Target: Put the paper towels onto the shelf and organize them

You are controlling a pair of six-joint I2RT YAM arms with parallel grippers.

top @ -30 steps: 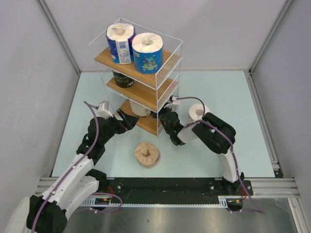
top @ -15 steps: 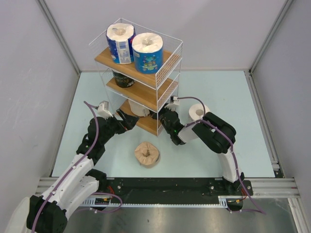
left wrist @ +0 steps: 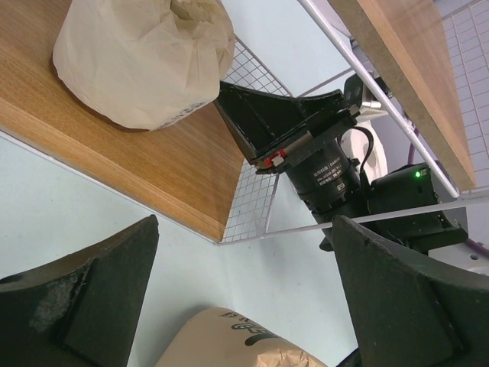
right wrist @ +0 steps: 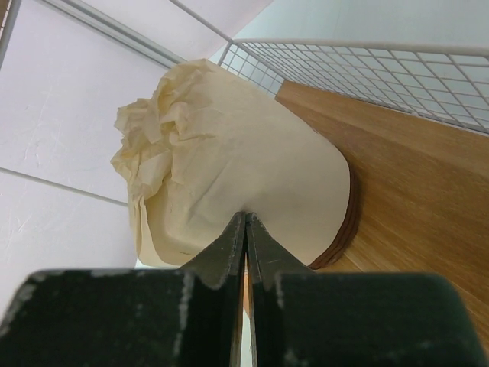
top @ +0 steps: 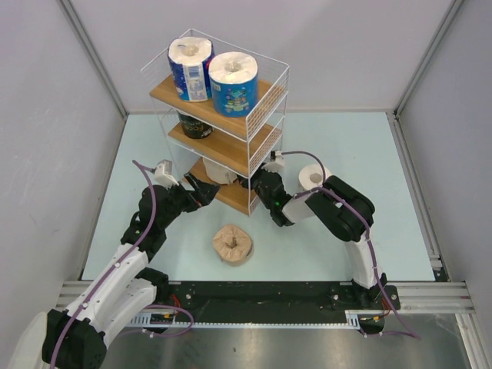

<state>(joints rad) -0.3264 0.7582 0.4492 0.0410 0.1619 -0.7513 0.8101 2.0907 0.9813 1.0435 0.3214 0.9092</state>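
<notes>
Your clenched right pincer (right wrist: pixel 245 219) is seemingly touching the cream roll (right wrist: pixel 229 172) low in the shelf (top: pixel 231 148); your left pincer (top: pixel 203 191) is gaping alongside.

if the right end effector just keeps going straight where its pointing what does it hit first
Most likely the cream roll on the shelf's bottom board: the shut right end effector points straight at its side, tips at or nearly on the wrapper; contact is hard to judge.
</notes>
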